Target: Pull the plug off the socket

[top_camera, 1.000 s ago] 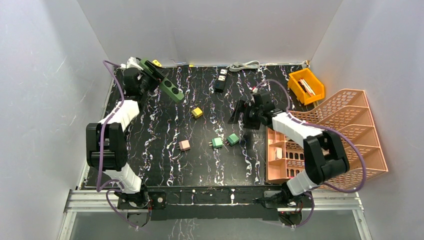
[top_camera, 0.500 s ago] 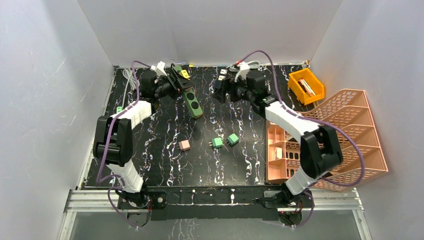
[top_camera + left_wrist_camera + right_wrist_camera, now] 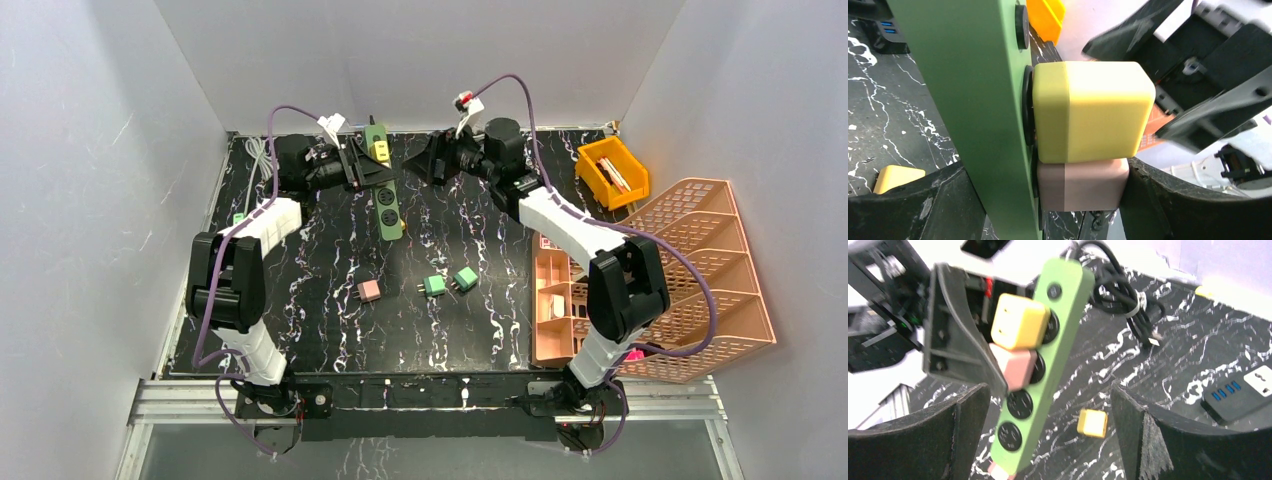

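A green socket strip [image 3: 386, 195] hangs in the air at the back of the table, held near its middle. A yellow plug [image 3: 1093, 110] sits in its upper socket, and a pink plug [image 3: 1080, 182] sits right below it. My left gripper [image 3: 1043, 172] is shut across the strip's back and the pink plug's face. My right gripper [image 3: 1050, 390] is open, facing the strip [image 3: 1058, 330] a short way off. The yellow plug [image 3: 1020, 322] lies above and left of the gap between its fingers. In the top view the right gripper [image 3: 432, 160] is just right of the yellow plug [image 3: 378, 150].
Loose plugs lie mid-table: a pink one [image 3: 369, 291], two green ones [image 3: 434, 286] and a yellow one [image 3: 1092, 423]. A black power strip [image 3: 1238, 395] and a coiled cable [image 3: 1128, 300] are at the back. An orange bin [image 3: 612, 172] and a peach organizer [image 3: 568, 307] stand on the right.
The left arm has swung the green strip from the back left corner toward the back middle. The right arm has left mid-table and come up to face the strip.
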{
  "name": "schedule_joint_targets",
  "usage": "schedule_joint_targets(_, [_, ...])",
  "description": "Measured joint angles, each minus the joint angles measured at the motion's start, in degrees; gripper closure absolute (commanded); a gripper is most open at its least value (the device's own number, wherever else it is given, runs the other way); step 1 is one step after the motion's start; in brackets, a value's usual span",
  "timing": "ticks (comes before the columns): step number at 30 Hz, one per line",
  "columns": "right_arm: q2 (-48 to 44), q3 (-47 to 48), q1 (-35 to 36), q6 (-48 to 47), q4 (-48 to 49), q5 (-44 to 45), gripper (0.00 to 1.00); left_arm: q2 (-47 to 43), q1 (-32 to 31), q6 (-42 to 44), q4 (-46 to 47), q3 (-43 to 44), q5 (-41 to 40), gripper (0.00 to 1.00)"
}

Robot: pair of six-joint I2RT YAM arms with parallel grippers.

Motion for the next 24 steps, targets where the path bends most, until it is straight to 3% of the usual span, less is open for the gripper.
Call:
schedule_joint_targets(8, [5.44,14.43,0.24,3.21,-2.34,-1.68,0.1,0.0,-1.57,6.16,-3.41,0.2,1.38,1.0])
schedule_joint_targets(19, [16.85,31.67,4.28,-0.11,-23.37,1.79,0.22,0.0,-2.38,13.66,-11.78,2.69,-3.13,1.0])
schedule_joint_targets(22, [19.65,35.01,5.18,-1.18,-28.63,2.84,0.31,0.0,-2.38,14.6,-12.96,2.75,-3.96,1.0])
schedule_joint_targets(24, [21.2,36.89,5.22,-1.81,-30.67,3.1,0.48,0.0,-2.36,14.84,-13.49,2.75,-4.42,1.0])
